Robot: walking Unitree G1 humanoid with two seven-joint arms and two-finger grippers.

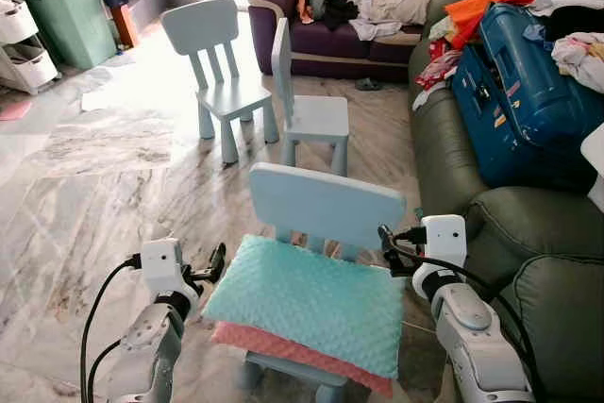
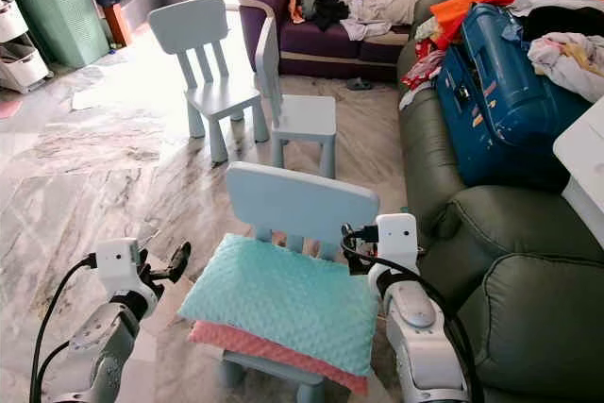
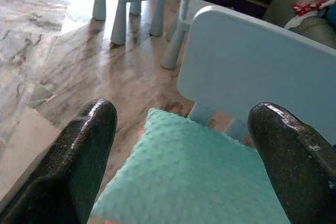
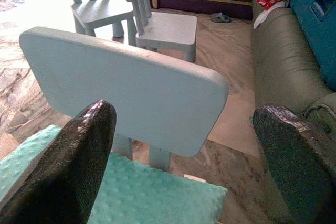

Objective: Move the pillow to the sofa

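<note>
Both grippers sit low at the near chair, the left gripper just off the pillow's left corner and the right gripper by the backrest's right end above the pillow's far right corner, each with fingers spread apart and nothing between them. Green sofa runs along the right, a blue suitcase and clothes on its far cushions; a purple sofa heaped with laundry stands at the back, two more pale blue chairs before it on the marble floor. Teal pillow lies flat on the near chair's seat, stacked on a pink pillow.
</note>
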